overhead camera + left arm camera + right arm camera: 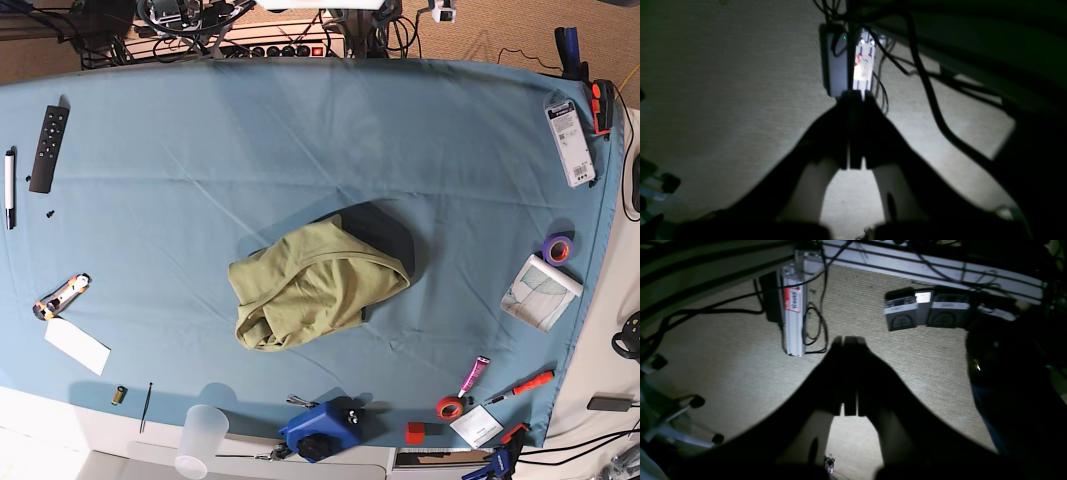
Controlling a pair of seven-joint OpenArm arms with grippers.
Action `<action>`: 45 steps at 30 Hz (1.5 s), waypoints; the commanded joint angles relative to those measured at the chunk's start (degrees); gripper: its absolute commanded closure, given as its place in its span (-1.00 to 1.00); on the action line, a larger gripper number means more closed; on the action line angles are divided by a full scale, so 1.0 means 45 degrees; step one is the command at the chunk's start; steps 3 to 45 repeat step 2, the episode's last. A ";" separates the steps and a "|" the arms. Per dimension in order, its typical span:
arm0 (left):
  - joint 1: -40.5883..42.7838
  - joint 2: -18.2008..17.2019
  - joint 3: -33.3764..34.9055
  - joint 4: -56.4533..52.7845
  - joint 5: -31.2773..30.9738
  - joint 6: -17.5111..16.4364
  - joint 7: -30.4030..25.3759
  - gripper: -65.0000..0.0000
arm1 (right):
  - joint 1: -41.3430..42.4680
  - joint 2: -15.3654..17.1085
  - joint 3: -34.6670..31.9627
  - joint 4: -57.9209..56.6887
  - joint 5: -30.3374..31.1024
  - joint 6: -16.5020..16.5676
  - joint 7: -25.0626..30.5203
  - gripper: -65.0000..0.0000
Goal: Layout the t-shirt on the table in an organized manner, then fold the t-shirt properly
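We see the olive-green, soft cloth t-shirt lying in a crumpled heap near the middle of the wide table draped in smooth teal-blue cloth, with a dark fold or shadow at its far upper-right edge. The bundle's long axis runs on a slant, from the lower left of the base view toward the upper right, and no sleeve or neck opening can be picked out in the heap. Neither arm shows in the base view, so we cannot say which one is nearer to the shirt. Both wrist cameras look down on pale woven carpet and cables, not on the table: the left gripper hangs over a grey box and a lit white metal rail, and the right gripper hangs over carpet beside a long silver metal rail with a red label. We judge, then, that both arms are parked off the table and that the shirt lies well apart from either pair of jaws, up on the tabletop and out of both wrist views. Each pair of dark jaws is pressed together, with only a thin seam between the tips. Neither holds or touches anything. Laying out the shirt has not yet begun.
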 commanded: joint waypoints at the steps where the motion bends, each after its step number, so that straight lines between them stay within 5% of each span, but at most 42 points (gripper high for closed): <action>1: 0.0151 -0.0063 -0.0019 0.0083 0.0010 0.0010 -0.0087 1.00 | -0.0044 0.0117 0.0024 0.0073 0.0044 0.0053 0.0092 1.00; 45: 0.0151 -0.0063 -0.0019 0.0087 0.0010 0.0005 -0.0087 1.00 | -0.0039 0.0117 0.0024 0.0073 0.0044 0.0058 0.0141 1.00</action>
